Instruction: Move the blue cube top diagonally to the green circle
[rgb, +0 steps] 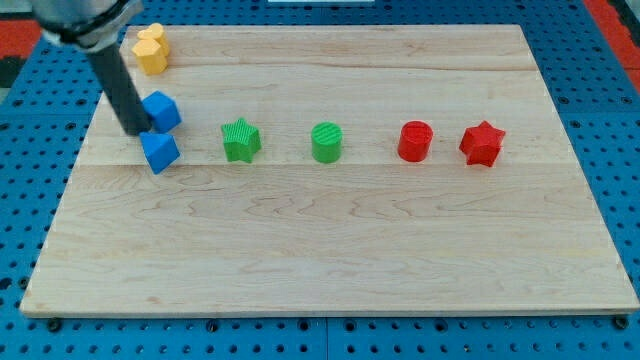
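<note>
The blue cube (162, 110) sits near the view's left edge of the wooden board. My tip (136, 131) is at the cube's lower left side, touching or nearly touching it, just above a blue triangular block (159, 152). The green circle (326, 142) stands near the middle of the board, far to the right of the cube. A green star (240, 140) lies between them in the same row.
A yellow block (150, 49) sits at the top left corner. A red cylinder (414, 141) and a red star (481, 143) stand at the right of the row. The wooden board (330, 250) lies on a blue pegboard surface.
</note>
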